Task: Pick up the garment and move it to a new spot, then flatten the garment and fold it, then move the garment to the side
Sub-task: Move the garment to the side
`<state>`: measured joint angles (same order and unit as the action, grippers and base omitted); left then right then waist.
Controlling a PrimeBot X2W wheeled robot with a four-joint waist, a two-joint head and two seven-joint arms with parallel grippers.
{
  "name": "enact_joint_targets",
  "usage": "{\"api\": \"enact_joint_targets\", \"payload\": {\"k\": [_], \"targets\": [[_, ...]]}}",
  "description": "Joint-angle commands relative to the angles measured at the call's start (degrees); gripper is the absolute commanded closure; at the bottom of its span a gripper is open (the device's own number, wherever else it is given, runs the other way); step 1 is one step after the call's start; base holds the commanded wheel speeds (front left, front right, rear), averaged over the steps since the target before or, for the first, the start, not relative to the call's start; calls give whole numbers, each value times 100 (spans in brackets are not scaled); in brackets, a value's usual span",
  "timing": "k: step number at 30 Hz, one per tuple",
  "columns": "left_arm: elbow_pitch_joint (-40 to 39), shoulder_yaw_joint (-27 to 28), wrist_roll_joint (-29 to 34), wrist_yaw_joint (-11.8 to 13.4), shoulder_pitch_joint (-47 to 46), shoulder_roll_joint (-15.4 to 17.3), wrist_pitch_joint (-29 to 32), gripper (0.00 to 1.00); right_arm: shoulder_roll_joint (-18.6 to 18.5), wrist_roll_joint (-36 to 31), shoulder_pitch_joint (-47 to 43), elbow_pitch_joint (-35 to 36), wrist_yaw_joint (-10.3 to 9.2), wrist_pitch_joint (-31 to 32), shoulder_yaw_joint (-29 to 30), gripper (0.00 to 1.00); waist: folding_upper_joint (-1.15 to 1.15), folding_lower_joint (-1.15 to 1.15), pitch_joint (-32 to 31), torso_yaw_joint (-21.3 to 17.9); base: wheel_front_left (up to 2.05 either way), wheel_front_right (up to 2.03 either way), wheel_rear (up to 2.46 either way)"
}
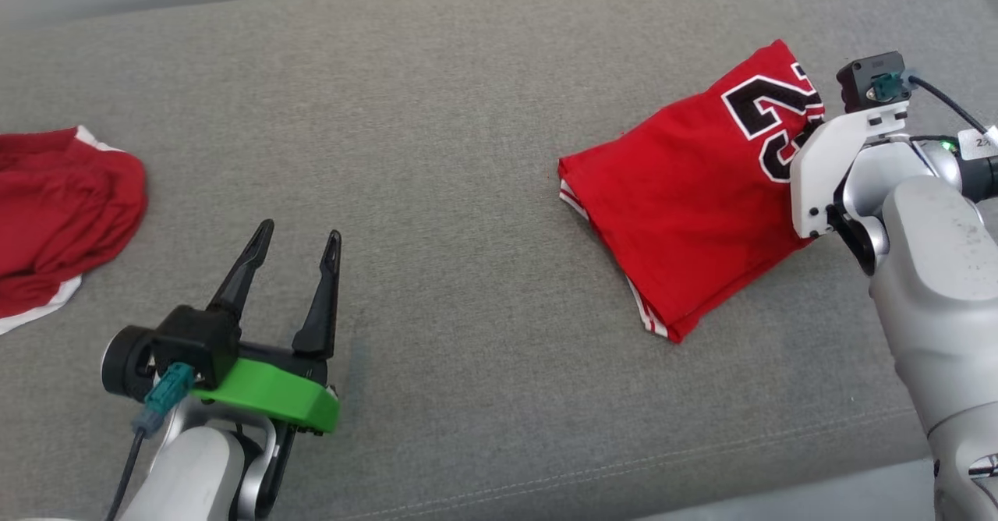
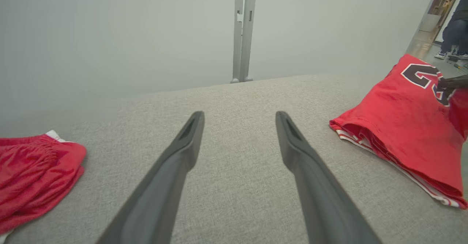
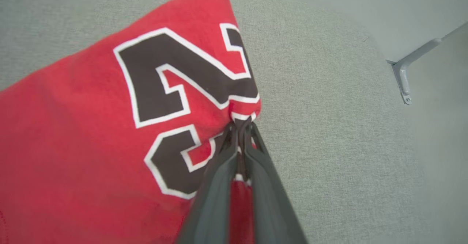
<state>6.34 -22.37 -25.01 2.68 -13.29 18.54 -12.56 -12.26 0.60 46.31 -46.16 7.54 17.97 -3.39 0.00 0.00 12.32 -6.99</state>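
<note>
Pale wall (image 2: 109, 35), grey fabric cushion (image 1: 468, 115)

Left gripper (image 1: 302, 229) low at left, fingers (image 2: 172, 171) spread wide (tips pointing forward). Left forearm (image 1: 195, 470) pale, at bottom edge. Right arm (image 1: 936, 271) reaches up along right side, wrist bent inward. Right gripper (image 3: 239, 127) pinched tight on jersey (image 3: 91, 145) edge.

The garment (image 1: 686, 201) on the right of the head view is soft red cloth. It is matt, with flat black and white numbers. The cushion (image 1: 468, 115) under it is rough grey woven cloth. The left tool (image 1: 302, 229) has dull black plastic fingers (image 2: 172, 178) and a smooth green plastic base (image 1: 273, 396). The right arm (image 1: 936, 271) looks like smooth silver metal, with a white plastic cover (image 1: 826, 170). At the left edge is another red cloth (image 1: 62, 217), thin and crinkly.
</note>
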Motion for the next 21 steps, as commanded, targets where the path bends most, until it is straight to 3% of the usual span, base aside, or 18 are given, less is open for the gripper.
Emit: {"api": "enact_joint_targets", "payload": {"k": [1,11,21], "targets": [[-38,-21,74,-33,-172,66,28,0,-55,-53,182,-113,-10,-104,-3,100,0,0,552,-634,0,0,0],[-377,-435,394,-237,-744,149,399,0,-615,-232,1115,-891,-10,-776,427,100,0,0,1154,-1036,0,0,0],[-756,-921,659,-485,-1143,115,736,0,-1312,-904,1579,-1383,-10,-1296,1792,100,0,0,1646,-841,0,0,0]]}}
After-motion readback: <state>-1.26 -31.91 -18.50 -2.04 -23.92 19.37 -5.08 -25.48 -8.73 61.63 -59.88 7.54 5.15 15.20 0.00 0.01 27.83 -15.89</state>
